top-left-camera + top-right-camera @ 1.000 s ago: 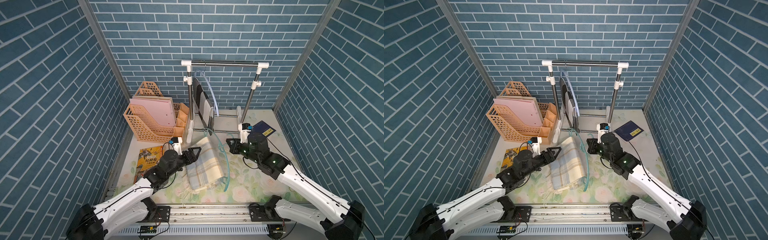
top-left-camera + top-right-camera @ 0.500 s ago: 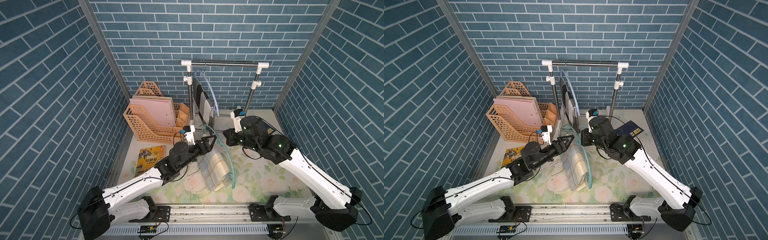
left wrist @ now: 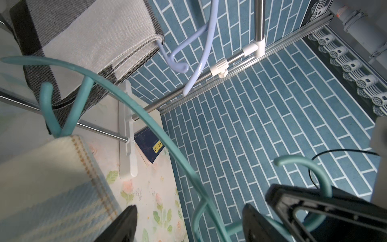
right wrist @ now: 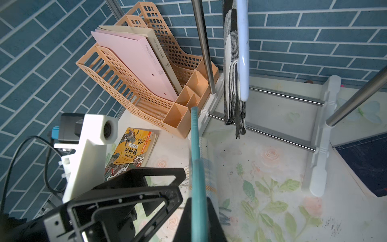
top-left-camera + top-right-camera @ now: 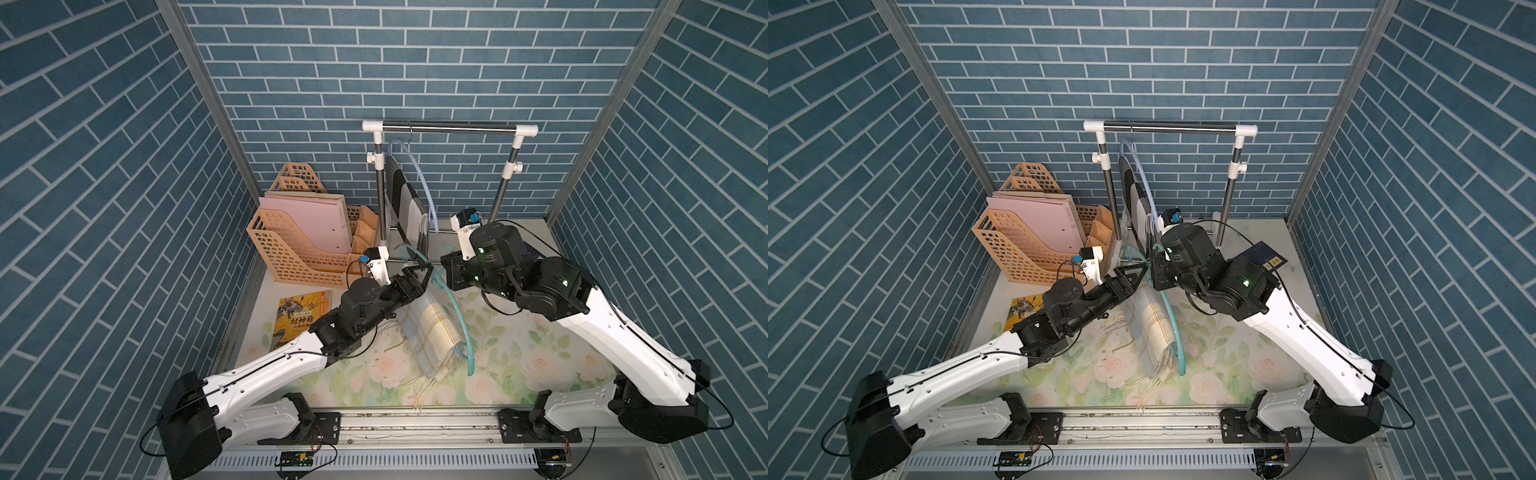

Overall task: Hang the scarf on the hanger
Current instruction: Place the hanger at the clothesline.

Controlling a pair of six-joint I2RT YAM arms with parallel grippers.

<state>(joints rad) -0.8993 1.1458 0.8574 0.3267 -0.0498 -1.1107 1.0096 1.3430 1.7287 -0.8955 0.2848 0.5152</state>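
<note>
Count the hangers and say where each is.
2. The teal hanger, carrying the plaid scarf, is gripped by the right tool; the pale blue hanger hangs from the rail with a grey scarf.

Bright, even overhead light — only soft shadows on the floral-print tabletop (image 5: 519, 365). In the right wrist view the teal plastic hanger (image 4: 198, 188) blurs close to the lens — the background is sharp.

Tops overhead; wrists close, both see hanger (image 4: 195, 136)

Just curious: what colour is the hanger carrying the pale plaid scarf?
Teal green; the hanger shows best in the left wrist view.
</note>
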